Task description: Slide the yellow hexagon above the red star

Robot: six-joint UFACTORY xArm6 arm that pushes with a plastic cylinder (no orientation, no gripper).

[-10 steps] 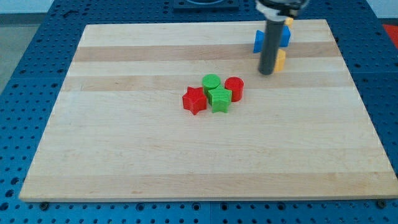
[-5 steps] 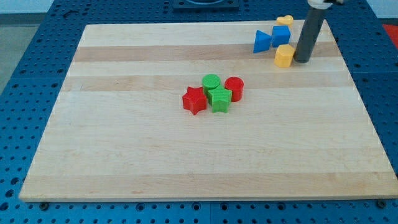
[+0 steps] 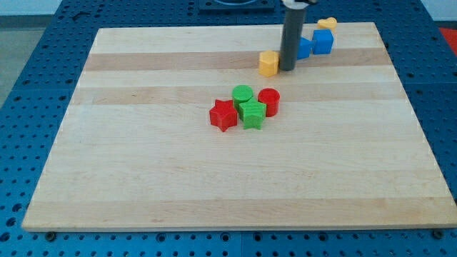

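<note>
A: What sits leftmost?
B: The red star (image 3: 223, 114), touching the green cluster (2 greens, 1 red cylinder (image 3: 269, 101)).
A: And the yellow hexagon (image 3: 268, 63)?
B: Up-right of it, my tip (image 3: 287, 68) touching its right side; a bare rod, grasping nothing.

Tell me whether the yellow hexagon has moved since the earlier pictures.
Yes. The yellow hexagon has slid toward the view's left, away from the blue blocks and closer to above the red star. My tip sits against its right side.
</note>
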